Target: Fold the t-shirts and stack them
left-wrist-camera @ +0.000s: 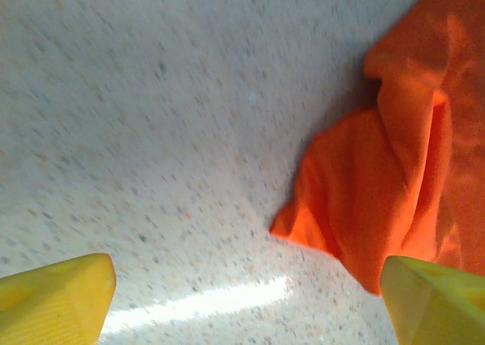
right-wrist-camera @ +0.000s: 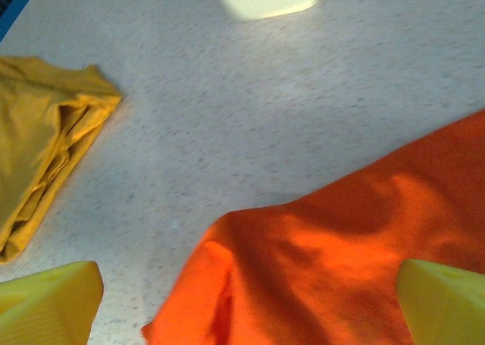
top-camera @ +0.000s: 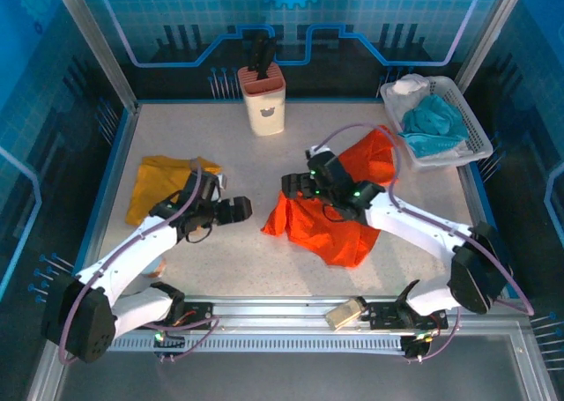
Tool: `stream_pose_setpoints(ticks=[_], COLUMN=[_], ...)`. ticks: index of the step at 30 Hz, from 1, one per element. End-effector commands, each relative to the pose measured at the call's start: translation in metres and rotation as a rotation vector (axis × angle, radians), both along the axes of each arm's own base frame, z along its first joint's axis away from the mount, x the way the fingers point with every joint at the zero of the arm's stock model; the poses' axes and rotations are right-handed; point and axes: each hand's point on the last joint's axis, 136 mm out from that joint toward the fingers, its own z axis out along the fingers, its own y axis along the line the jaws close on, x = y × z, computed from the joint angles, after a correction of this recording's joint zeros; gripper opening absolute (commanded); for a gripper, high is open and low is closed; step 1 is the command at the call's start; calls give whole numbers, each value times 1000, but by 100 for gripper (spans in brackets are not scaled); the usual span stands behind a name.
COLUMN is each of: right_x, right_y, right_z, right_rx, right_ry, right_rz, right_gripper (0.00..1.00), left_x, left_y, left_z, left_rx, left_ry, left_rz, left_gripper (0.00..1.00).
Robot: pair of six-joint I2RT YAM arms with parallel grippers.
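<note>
Scanning left to right: the yellow shirt (top-camera: 163,182) sits at the left side of the table (top-camera: 264,159), bunched into a rough fold.

Left gripper (top-camera: 236,210) is just right of it. Jaws are spread wide with nothing between them, bare tabletop below.

Orange shirt (top-camera: 328,232) is mid-table, crumpled, not folded. Its long axis runs diagonally from the near-left corner up toward the basket (top-camera: 476,141) at far right. That corner points at the left jaws, close but not touching. In the left wrist view it lies off to the right side.

Right gripper (top-camera: 293,188) hangs over the shirt's far-left edge. Jaws are also spread, with cloth beneath them but not pinched.

My read:
- **Nearer gripper:** the right one, already above the cloth. The left needs a short reach rightward to take the corner.
- **Next move:** flattening likely wants both grabs along that left edge, pulling across the long axis.
- **Risk:** the cloth is thin, so a pinch may catch two layers.
</note>
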Motion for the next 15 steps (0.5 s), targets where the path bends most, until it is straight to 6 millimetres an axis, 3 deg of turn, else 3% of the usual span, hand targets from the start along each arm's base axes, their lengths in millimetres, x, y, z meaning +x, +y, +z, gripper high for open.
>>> stream_pose_setpoints(ticks=[1,8,15], right_x=[-5,-25,-47], right_y=[-34,-90,-124], right_z=[-4,-40,-60], right_rx=[-18,23,46], right_ry=[5,144,198], right_rz=[-53,-159,-252], right_gripper=[100,96,92], left_x=[-13,-14,9], left_y=[-25,-72,-100], left_z=[-14,-37,-60], left_rx=[-66,-34,51], left_ry=[51,62,57], left_rz=[-4,-72,-97], left_gripper=[91,93,85])
